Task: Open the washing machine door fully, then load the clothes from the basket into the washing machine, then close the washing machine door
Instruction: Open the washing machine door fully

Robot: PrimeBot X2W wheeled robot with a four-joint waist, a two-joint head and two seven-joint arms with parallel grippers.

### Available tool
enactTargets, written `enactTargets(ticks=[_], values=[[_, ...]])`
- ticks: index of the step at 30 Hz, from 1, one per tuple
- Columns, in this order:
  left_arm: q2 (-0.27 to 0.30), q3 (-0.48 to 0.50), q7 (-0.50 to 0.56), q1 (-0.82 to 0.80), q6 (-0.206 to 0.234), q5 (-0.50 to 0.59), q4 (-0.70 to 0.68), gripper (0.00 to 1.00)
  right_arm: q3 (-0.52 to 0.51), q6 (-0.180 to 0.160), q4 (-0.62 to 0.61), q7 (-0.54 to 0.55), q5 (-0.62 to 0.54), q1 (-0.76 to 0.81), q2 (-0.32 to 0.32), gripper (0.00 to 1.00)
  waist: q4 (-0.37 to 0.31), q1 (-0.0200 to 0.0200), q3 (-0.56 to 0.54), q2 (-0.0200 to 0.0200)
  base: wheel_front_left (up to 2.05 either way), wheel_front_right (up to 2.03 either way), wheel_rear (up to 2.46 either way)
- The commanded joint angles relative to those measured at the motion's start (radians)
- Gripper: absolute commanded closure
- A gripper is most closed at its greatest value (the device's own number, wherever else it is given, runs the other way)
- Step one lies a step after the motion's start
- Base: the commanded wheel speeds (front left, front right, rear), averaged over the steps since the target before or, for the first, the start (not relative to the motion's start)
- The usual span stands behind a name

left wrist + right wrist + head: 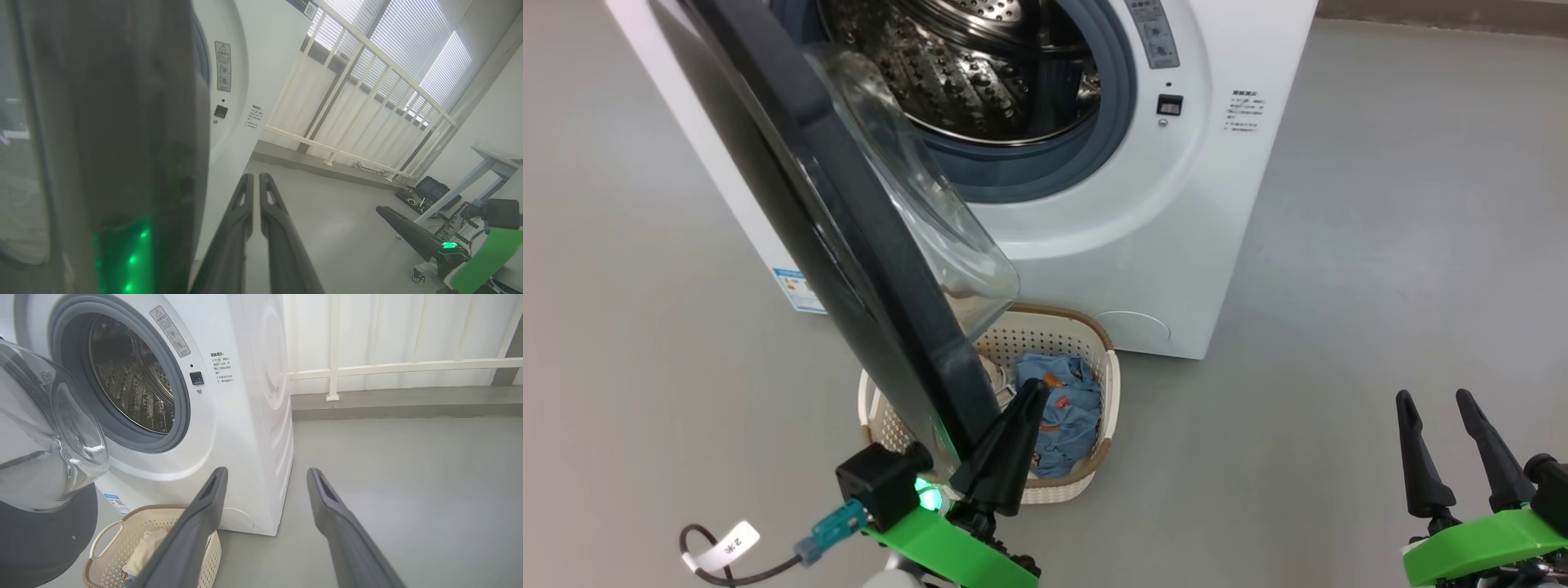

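The washing machine point(1143, 245) stands open, its steel drum point(964, 65) bare. The washing machine door point(841, 220) is swung out towards me, its glass bowl point(915, 204) hanging over the basket point(1094, 457). In the basket lie the clothes: a blue garment point(1062, 408) and a cream one point(147, 549). My left gripper point(1033, 392) is shut and empty, its fingers lying against the inner side of the door's lower edge, above the basket. My right gripper point(1433, 400) stands open over bare floor at the lower right. The left wrist view shows the door's dark frame point(122, 143) close beside the fingers point(245, 220).
Grey floor point(1380, 245) surrounds the machine. Behind it run a white railing point(351, 106) and blinds. A pale table point(490, 163) and a dark case point(429, 190) sit far right in the left wrist view. A labelled cable point(727, 551) hangs by my left wrist.
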Motion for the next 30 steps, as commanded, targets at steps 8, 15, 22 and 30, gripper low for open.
enactTargets(ticks=[8,15,22,30], values=[[0.055,0.069,-0.016,0.003,0.044,0.017,-0.059,1.0,0.024,0.005,-0.031,-0.012,-0.009,-0.03,-0.032,0.0,0.041,0.0,0.005,0.0,0.0,0.0,0.0],[0.07,0.061,0.001,0.028,0.069,0.025,-0.104,1.0,0.03,0.005,-0.033,-0.012,-0.012,-0.031,-0.039,0.0,0.073,0.0,0.005,0.0,0.0,0.0,0.0],[0.087,0.056,0.033,0.058,0.102,0.03,-0.174,1.0,0.031,0.005,-0.037,-0.012,-0.012,-0.031,-0.043,0.0,0.11,0.0,0.016,0.0,0.0,0.0,0.0],[0.114,0.061,0.07,0.094,0.148,0.037,-0.245,1.0,0.029,0.005,-0.039,-0.012,-0.013,-0.039,-0.048,0.0,0.149,0.0,0.028,0.0,0.0,0.0,0.0]])
